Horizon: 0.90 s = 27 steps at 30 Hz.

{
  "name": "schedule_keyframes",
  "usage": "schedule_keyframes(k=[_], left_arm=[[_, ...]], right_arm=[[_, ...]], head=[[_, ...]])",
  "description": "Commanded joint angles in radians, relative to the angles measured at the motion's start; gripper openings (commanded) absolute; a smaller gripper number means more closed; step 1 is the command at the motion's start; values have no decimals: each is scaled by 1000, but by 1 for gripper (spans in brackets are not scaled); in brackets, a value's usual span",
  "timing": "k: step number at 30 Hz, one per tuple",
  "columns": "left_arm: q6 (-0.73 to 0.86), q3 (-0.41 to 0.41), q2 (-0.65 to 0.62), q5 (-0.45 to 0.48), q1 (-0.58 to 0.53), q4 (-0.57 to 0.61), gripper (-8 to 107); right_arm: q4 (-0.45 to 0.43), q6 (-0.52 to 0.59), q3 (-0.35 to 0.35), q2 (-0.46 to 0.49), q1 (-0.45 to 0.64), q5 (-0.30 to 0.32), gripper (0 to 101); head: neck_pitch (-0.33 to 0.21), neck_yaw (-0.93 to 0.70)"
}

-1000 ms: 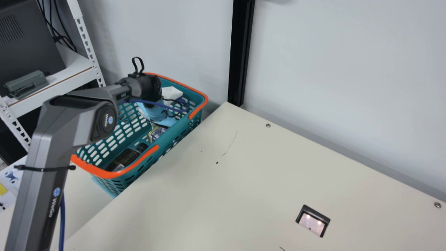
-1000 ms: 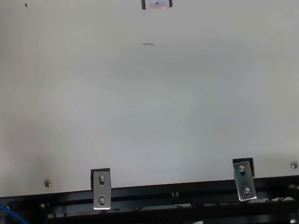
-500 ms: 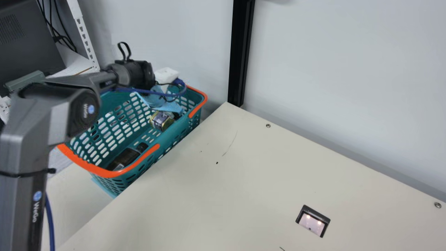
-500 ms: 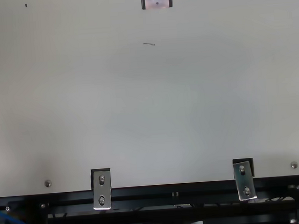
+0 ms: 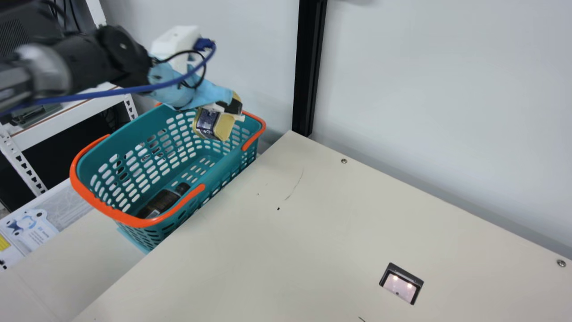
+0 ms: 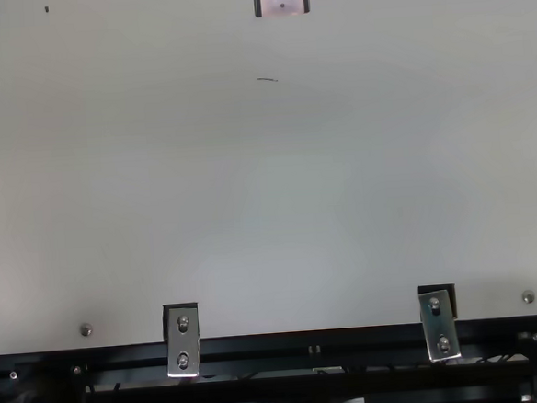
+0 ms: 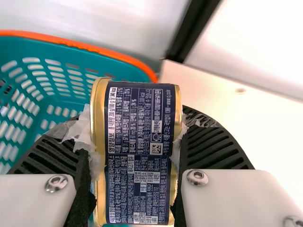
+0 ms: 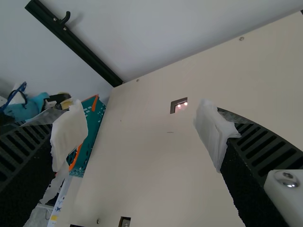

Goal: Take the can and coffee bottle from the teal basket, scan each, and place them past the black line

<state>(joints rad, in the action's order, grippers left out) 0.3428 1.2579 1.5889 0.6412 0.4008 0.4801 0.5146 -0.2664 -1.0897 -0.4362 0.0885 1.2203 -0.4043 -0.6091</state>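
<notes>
Can (image 5: 207,122) inside the left claw (image 5: 229,108)

Can (image 5: 207,122) lifted higher over the teal basket (image 5: 129,220), left fingers (image 5: 233,106) risen with it, both nearer the neck camera

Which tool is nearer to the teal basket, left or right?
Left. The left tool grips the can close above the teal basket; the right tool is open over the table, farther away.
</notes>
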Motion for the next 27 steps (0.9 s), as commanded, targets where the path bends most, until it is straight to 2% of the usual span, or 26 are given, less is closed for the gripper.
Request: schedule_keyframes(k=[1,5,13,21,27], left_arm=[[-103,-36,-213,77,0,6,10],[-212,-30,-331,205,25,38,10],[-356,22,-464,572,192,290,10],[-607,-146,-532,579,89,445,10],[-800,-234,-612,579,38,554,10]], right_arm=[[0,0,0,0,0,0,101],[0,0,0,0,0,0,101],[0,0,0,0,0,0,101],[0,0,0,0,0,0,101],[0,0,0,0,0,0,101]], head=[[-32,-11],[-32,-11],[-32,-11],[-32,-11],[-32,-11]])
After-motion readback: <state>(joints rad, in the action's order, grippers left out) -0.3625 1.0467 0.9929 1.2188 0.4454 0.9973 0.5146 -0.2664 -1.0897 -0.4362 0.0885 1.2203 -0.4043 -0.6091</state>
